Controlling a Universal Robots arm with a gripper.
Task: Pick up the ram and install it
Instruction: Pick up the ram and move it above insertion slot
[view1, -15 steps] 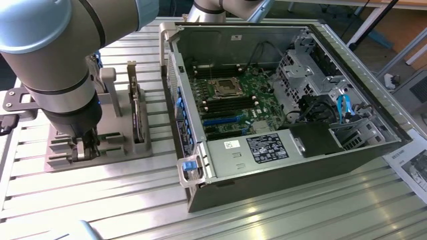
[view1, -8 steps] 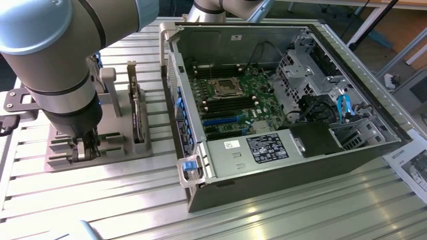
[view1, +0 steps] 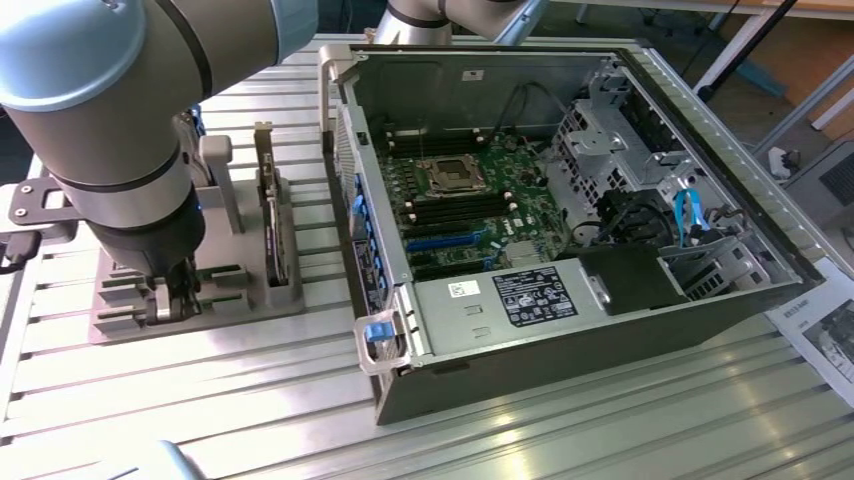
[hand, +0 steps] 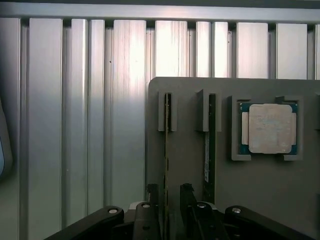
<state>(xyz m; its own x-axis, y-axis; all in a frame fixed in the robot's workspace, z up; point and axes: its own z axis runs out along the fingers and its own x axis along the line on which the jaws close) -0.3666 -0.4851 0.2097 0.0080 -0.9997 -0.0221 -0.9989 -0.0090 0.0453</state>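
Note:
Two thin green ram sticks stand on edge in slots of a grey holder block (hand: 190, 150). My gripper (hand: 169, 202) hangs low over that block, open, with one dark finger (hand: 152, 197) on each side of the nearer ram (hand: 166, 145); a gap shows beside the stick. The second ram (hand: 210, 150) stands parallel to it, just outside the other finger. In the exterior view the gripper (view1: 167, 298) is down at the holder block (view1: 227, 300), left of the open computer case (view1: 561, 330). The motherboard (view1: 467, 195) lies inside the case, its dark memory slots flanking the CPU socket.
A square silver CPU chip (hand: 270, 128) sits in a recess of the holder. A dark expansion card (view1: 274, 225) stands on edge on the block between the arm and the case. The slatted aluminium table (view1: 561, 430) carries everything. A printed sheet (view1: 821, 335) lies at the exterior view's right.

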